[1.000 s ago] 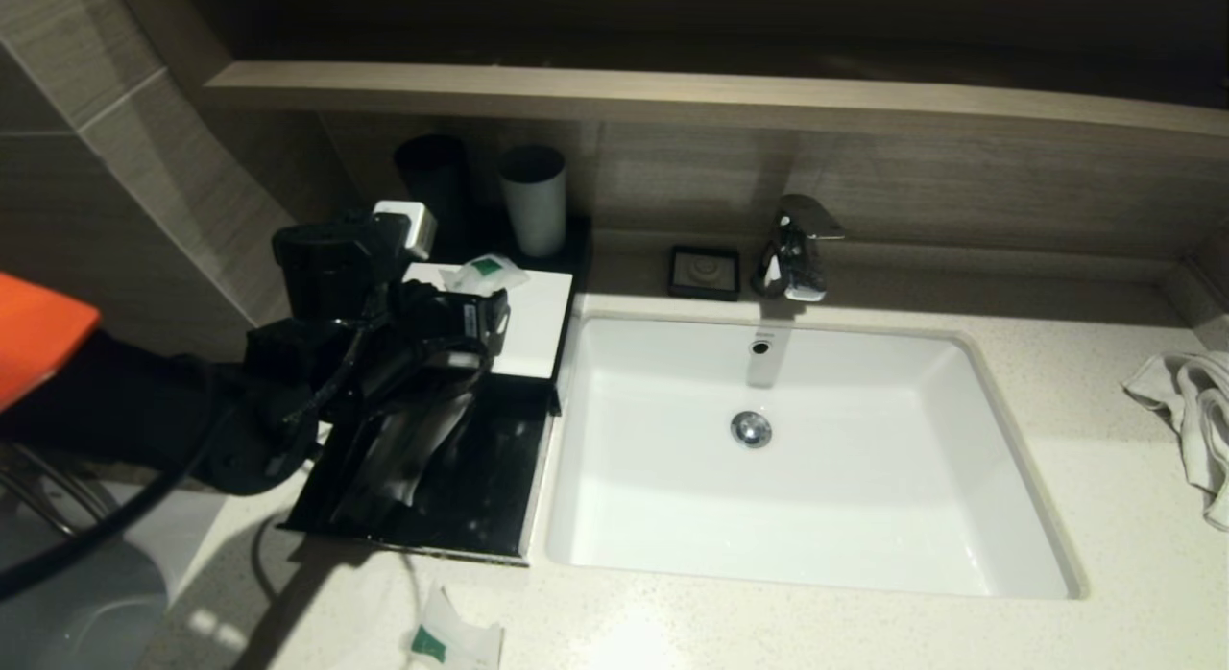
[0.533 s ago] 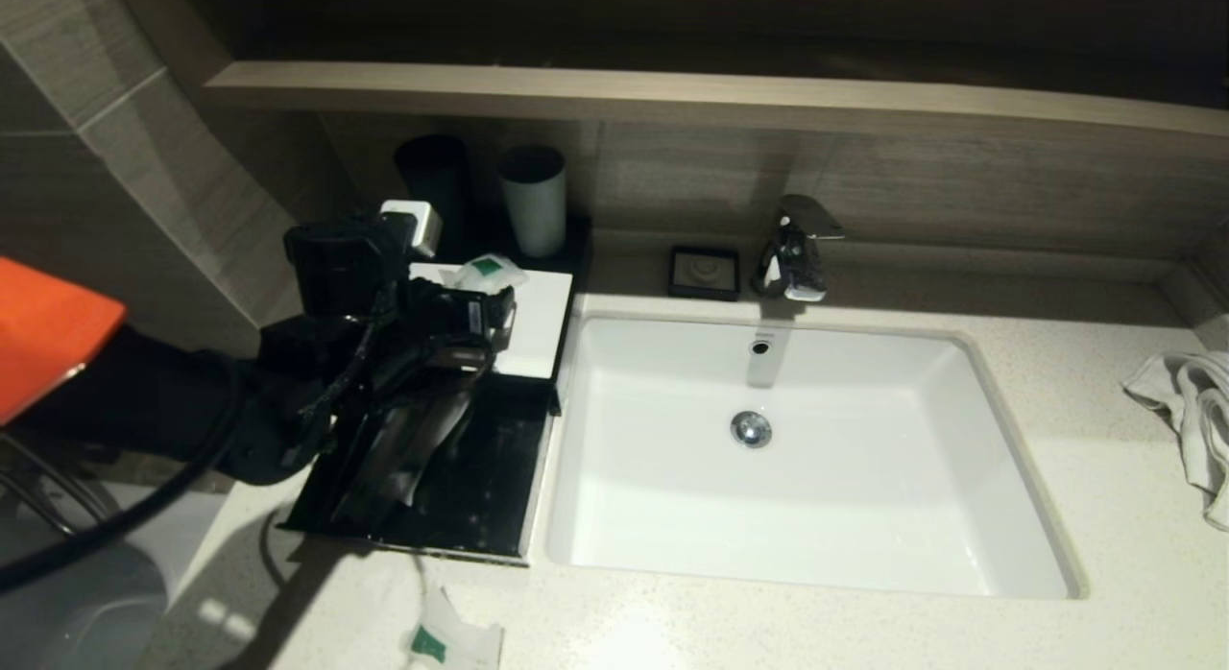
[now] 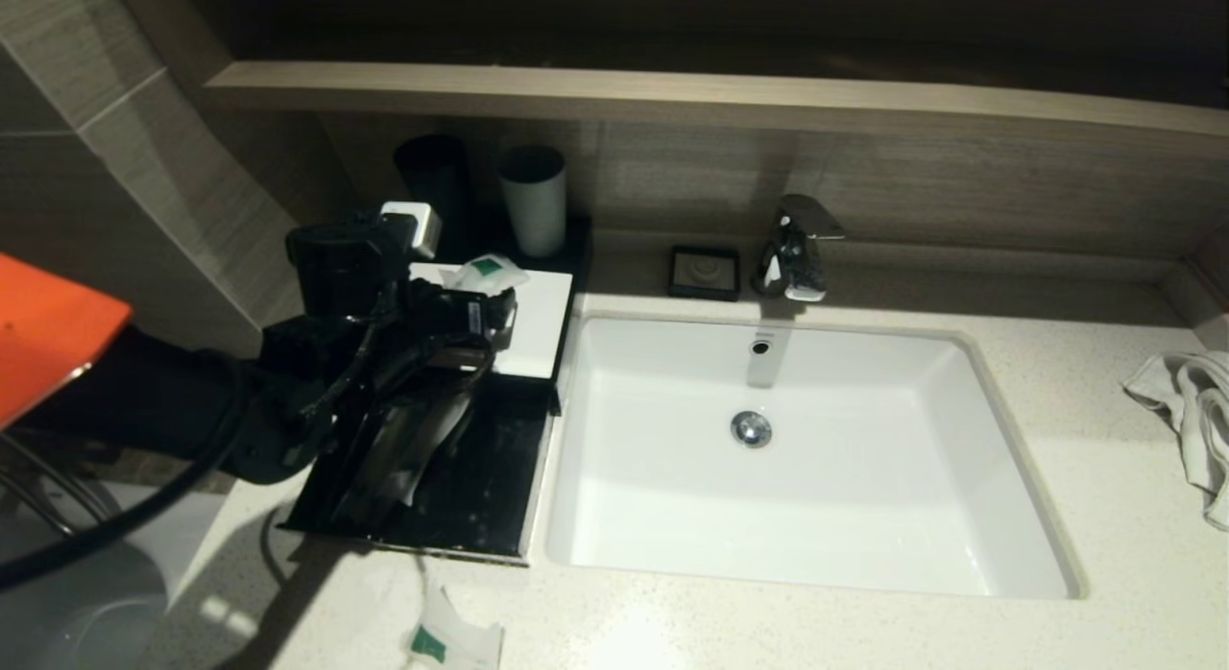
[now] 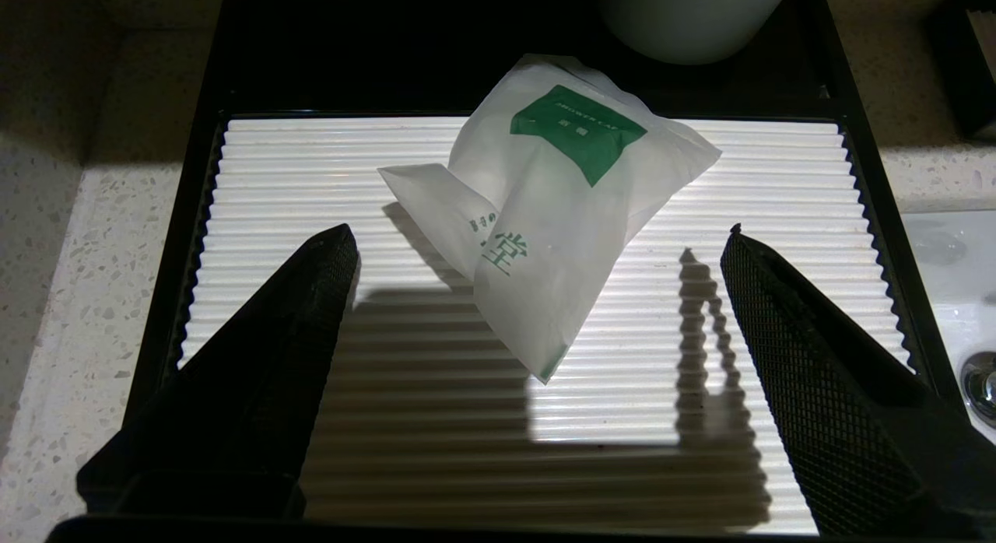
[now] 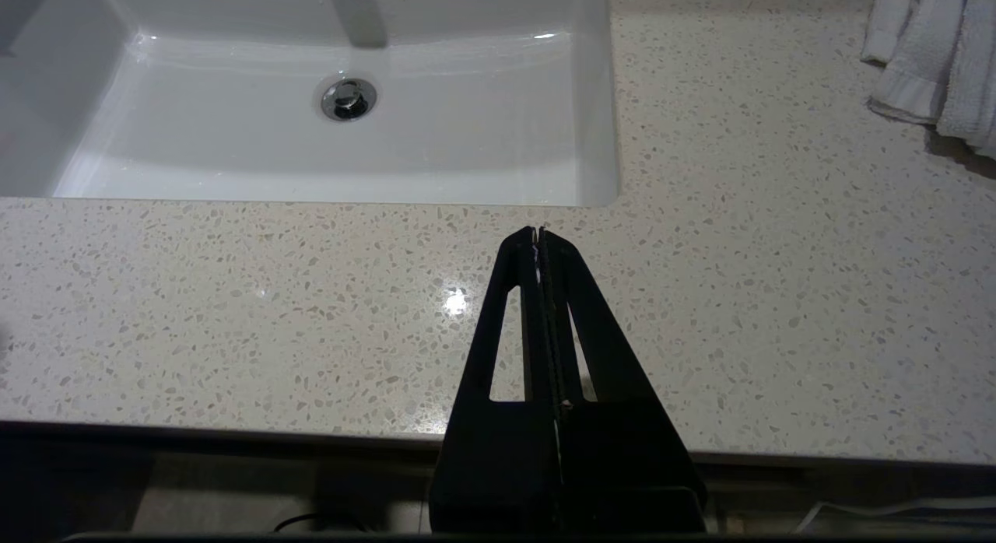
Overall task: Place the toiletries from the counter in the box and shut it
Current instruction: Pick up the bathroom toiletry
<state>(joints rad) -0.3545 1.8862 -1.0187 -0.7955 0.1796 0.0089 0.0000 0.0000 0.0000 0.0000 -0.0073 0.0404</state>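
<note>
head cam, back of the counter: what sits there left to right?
black cup → grey cup → soap dish → faucet → towel at the far right.

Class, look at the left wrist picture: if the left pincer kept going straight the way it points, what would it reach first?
Probably the white sachet with the green label, lying on the box's ribbed white liner between the open left pincer; depth is unclear.

Left gripper [image 4: 537, 239] jaws spread wide over black box [image 4: 167, 294] with white ribbed floor. White sachet [image 4: 545, 208] with green label lies crumpled between jaws, untouched. Pale cup [image 4: 685, 14] stands beyond. Speckled counter [image 4: 47, 294] alongside.
</note>
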